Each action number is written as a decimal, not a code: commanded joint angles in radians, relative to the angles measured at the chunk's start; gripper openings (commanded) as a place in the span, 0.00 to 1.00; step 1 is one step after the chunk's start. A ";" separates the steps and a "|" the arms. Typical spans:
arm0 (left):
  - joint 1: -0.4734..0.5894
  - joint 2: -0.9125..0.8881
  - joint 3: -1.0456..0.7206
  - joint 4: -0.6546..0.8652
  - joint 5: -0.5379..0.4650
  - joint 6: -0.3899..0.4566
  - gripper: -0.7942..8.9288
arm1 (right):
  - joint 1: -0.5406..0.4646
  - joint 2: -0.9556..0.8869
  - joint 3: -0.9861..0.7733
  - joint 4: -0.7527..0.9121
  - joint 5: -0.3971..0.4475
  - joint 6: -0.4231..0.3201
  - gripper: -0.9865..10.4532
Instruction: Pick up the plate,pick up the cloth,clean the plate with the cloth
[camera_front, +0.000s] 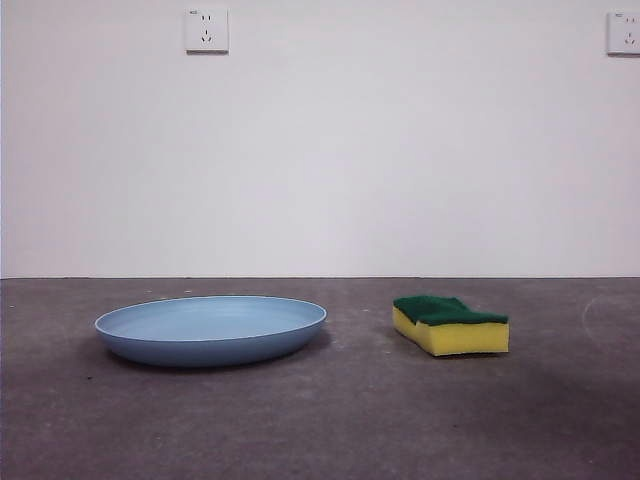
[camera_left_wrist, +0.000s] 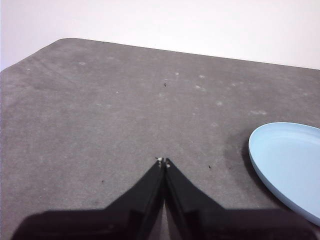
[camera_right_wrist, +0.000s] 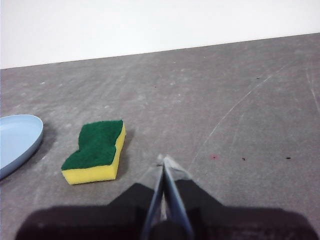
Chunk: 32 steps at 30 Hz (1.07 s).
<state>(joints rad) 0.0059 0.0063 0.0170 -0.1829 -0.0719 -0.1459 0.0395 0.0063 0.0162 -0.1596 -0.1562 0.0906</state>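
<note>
Worktop (camera_front: 330, 420) of dark grey, scuffed material carried two things, set side by side and apart, with bare surface between them. On one side lay the wide, shallow, round light-blue plastic plate (camera_front: 211, 329), resting flat with its smooth raised rim upward and its hollow empty. On the other side lay the cloth, in fact a rectangular yellow foam sponge with a dark green scouring layer (camera_front: 450, 324), lying flat with the green face up and the yellow foam showing along its wavy, notched sides. Neither thing touched the other.

Behind the worktop stood a plain white wall (camera_front: 320, 150) bearing two white sockets, one (camera_front: 206, 29) above the plate and one (camera_front: 623, 32) at the far edge of the front view.

No arm showed in the front view. In the left wrist view, the left tool (camera_left_wrist: 163, 161) hung above bare worktop with its two black jaws pressed together at the tips and gripping nothing; part of the blue plate (camera_left_wrist: 290, 160) lay off to one side of it, well apart. In the right wrist view, the right tool (camera_right_wrist: 164, 159) likewise had its jaws closed together and empty, above bare worktop near the sponge (camera_right_wrist: 96, 150) but not touching it, with the plate's rim (camera_right_wrist: 20, 140) showing just beyond the sponge.
</note>
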 joint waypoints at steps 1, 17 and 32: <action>0.002 -0.003 -0.013 0.003 -0.002 0.012 0.08 | 0.000 0.000 -0.011 -0.006 0.000 0.011 0.09; 0.002 0.004 0.070 0.005 0.117 -0.127 0.08 | 0.001 0.041 0.093 -0.006 -0.002 0.336 0.08; 0.002 0.406 0.564 -0.209 0.296 -0.047 0.08 | 0.001 0.502 0.595 -0.074 -0.172 0.243 0.08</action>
<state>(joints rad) 0.0059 0.3737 0.5503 -0.3729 0.1947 -0.2276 0.0395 0.4713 0.5785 -0.2146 -0.3103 0.3595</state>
